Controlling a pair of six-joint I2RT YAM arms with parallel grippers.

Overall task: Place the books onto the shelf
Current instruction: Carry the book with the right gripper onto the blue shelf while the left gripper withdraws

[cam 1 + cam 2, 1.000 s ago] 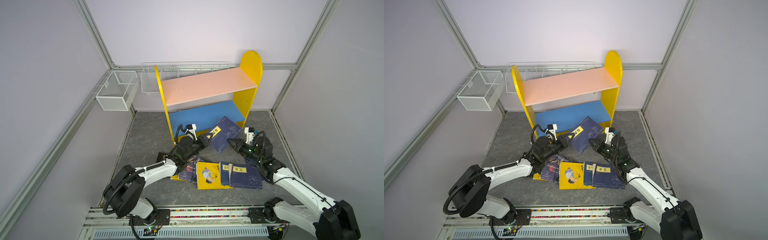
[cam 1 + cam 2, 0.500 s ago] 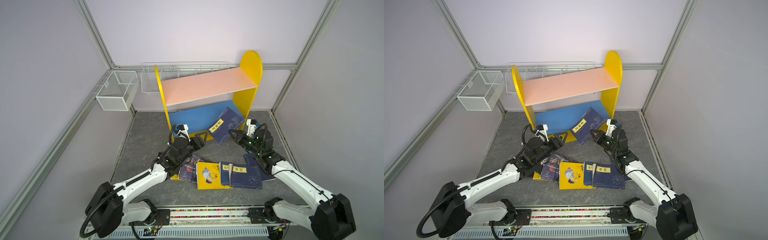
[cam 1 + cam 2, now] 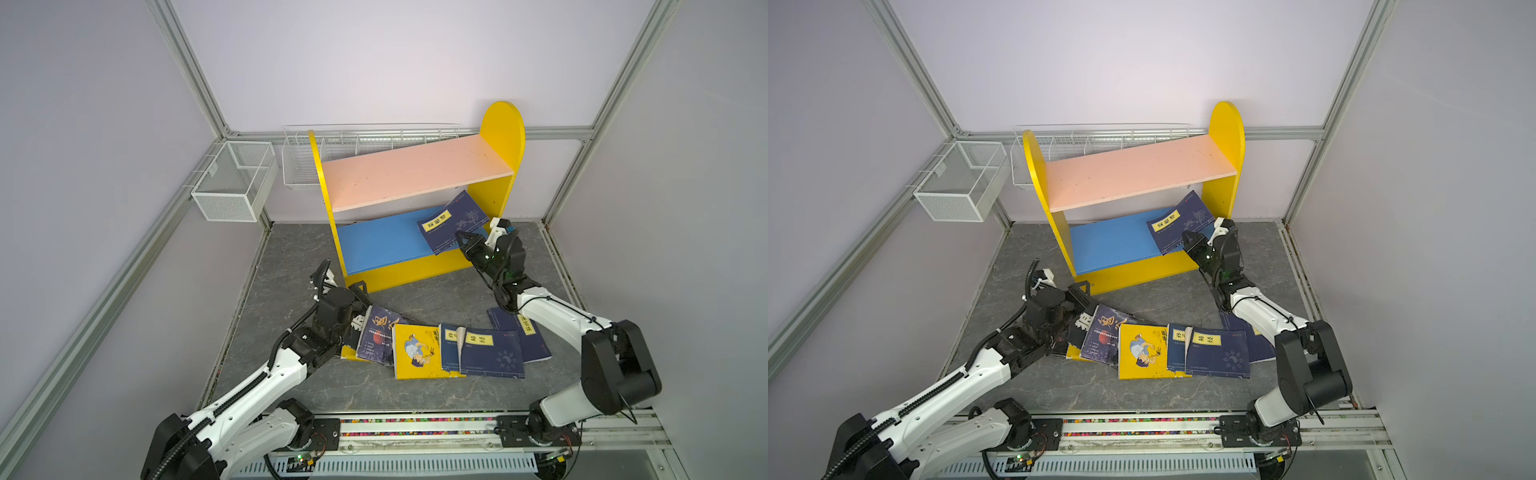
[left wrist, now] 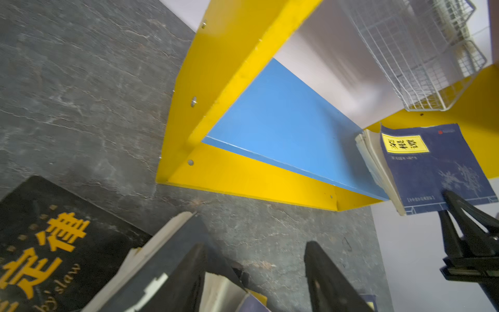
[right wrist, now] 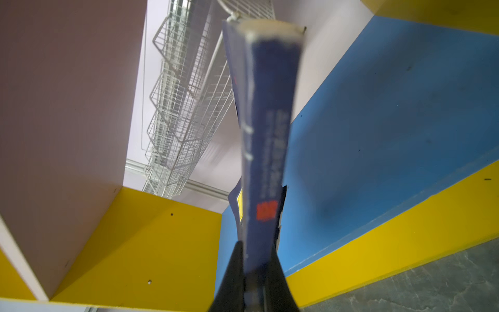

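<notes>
Pinching the lower edge of a navy book (image 3: 453, 220), the right hand (image 3: 464, 242) is seen at the shelf (image 3: 503, 124); the book is held tilted over the right end of the blue lower board (image 3: 382, 241). The left hand (image 3: 360, 292) is spread, empty, beside the other books (image 3: 415, 351) lying on the worktop (image 3: 291, 249).

1. The shelf (image 3: 503, 129), with yellow sides, a pink upper board and a blue lower board, stood at the floor's far edge
2. One navy book (image 3: 453, 220) was tilted over the blue board's right end
3. The other books (image 3: 415, 353) lay overlapping on the floor before it
</notes>
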